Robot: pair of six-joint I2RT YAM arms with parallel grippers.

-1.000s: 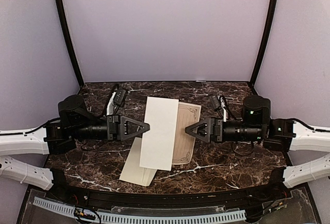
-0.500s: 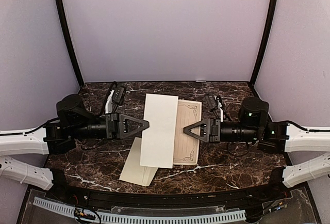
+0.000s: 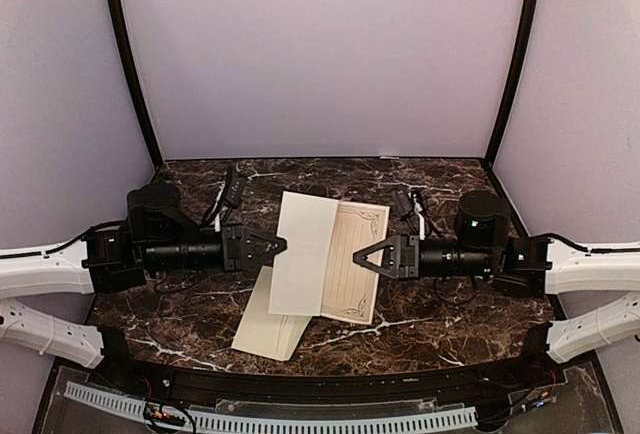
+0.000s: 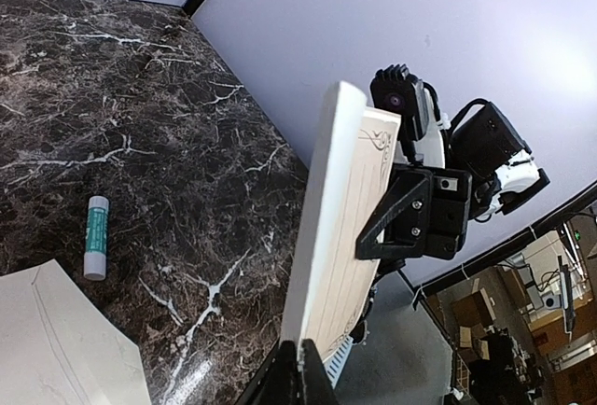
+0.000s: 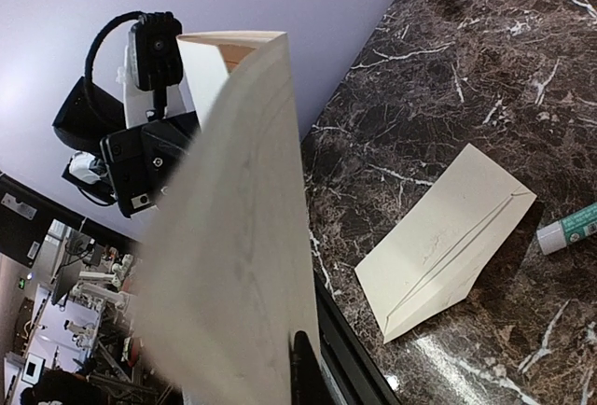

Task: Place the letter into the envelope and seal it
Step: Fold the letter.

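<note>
Top external view: both arms reach inward from either side and meet over the middle of the dark marble table [image 3: 450, 314].
Letter [image 3: 303, 254]: a folded cream sheet, held up off the table between the two grippers. The left panel is plain and the right panel has a printed decorative border.
Left gripper [image 3: 281, 246]: jaws clenched on the letter's left edge. In the left wrist view the sheet is seen edge-on, rising straight out of the closed tips.
Right gripper [image 3: 357, 259]: jaws pinched on the bordered panel, coming in from the right. In the right wrist view the sheet fills the foreground, and only one dark finger [image 5: 300, 368] shows beside it.
Envelope [image 3: 262, 332]: plain cream, lying flat on the table toward the near edge. It sits below the letter, which partly covers it from above. Neither gripper touches it. Faint crease lines show on its upper face in the right wrist view.
Glue stick [image 4: 95, 237]: lying on its side on the table, white with a green label. It is just beside the envelope's corner but not touching it.
</note>
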